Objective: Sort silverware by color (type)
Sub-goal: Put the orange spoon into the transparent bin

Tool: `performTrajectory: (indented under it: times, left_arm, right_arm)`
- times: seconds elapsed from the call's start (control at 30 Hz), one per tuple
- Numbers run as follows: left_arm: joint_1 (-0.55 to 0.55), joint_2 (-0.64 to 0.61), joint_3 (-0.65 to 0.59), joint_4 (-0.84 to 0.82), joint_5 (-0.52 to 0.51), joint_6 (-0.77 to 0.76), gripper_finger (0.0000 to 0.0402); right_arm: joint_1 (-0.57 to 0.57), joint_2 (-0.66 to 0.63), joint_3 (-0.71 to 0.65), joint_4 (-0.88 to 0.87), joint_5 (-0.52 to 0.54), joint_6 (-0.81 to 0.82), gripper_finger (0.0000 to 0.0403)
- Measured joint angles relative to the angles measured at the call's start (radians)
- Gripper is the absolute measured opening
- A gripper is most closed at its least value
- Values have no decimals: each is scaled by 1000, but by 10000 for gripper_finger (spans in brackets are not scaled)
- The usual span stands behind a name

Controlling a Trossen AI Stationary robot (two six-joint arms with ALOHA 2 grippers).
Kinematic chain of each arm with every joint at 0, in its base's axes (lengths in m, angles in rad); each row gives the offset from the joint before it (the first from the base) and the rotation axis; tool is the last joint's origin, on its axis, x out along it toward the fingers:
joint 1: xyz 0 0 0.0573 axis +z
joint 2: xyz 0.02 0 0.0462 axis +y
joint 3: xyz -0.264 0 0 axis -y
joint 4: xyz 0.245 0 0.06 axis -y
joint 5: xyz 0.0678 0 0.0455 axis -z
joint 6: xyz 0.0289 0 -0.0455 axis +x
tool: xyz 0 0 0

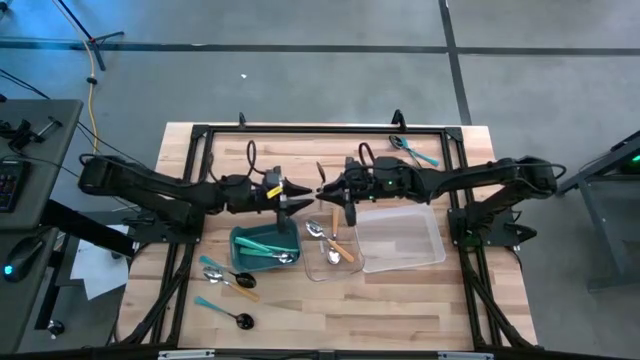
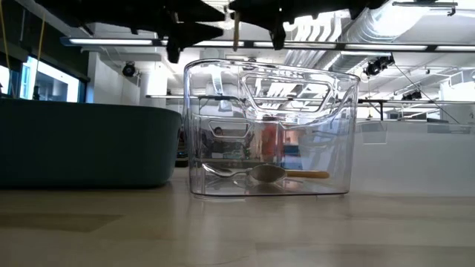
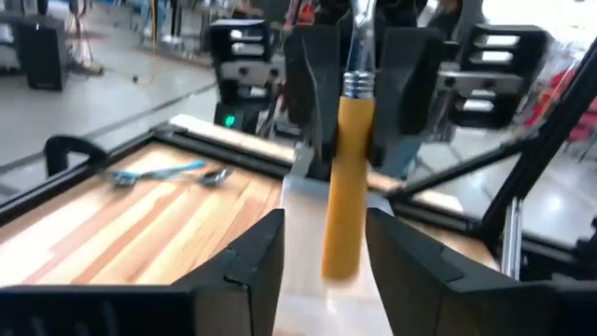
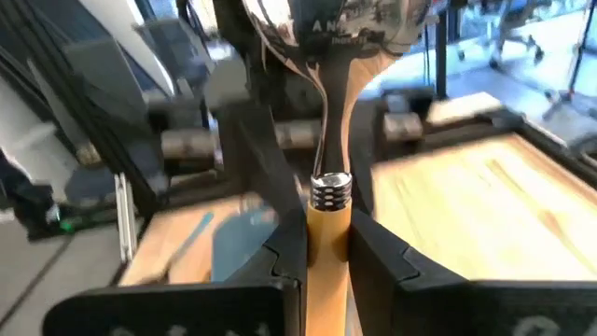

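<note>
One orange-handled spoon (image 4: 328,233) clamped in right tool (image 4: 326,271).

The bin (image 1: 262,243) is placed left of the small tray (image 1: 330,262), touching it; the large tray (image 1: 400,236) lies right. Three spoons (image 1: 228,279) are laid on the surface (image 1: 400,310) before the bin.

The high view looks straight down on the whole table (image 1: 400,310); the low view looks level across its top. Each wrist view looks forward, close past its own fingers, and these 2 share the orange-handled spoon (image 3: 347,177) held by the right gripper.
</note>
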Motion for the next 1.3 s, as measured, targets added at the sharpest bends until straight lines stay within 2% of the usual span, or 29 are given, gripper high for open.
performTrajectory:
  times: [0.23,0.4,0.53,0.67,0.77,0.97,1.3]
  left_arm:
    - [1,-260,-11,-303,0,16,147]
    - [-3,-427,-113,-296,-5,-34,147]
    - [-23,-516,-209,-200,-32,-100,143]
    - [-45,-539,-251,-142,-88,-95,124]
    - [-48,-537,-253,-147,-94,-64,96]
    - [-48,-537,-253,-144,-85,-27,11]
    - [-48,-537,-253,-153,-84,-28,1]
  right_arm:
    - [-25,-108,0,-224,3,-40,38]
    - [-27,-192,-91,-223,11,-5,38]
    - [-4,-257,-213,-80,30,98,38]
    - [51,-274,-285,120,26,136,38]
    - [77,-263,-284,136,38,126,38]
    - [82,-249,-273,128,41,107,38]
    - [78,-249,-273,127,41,111,38]
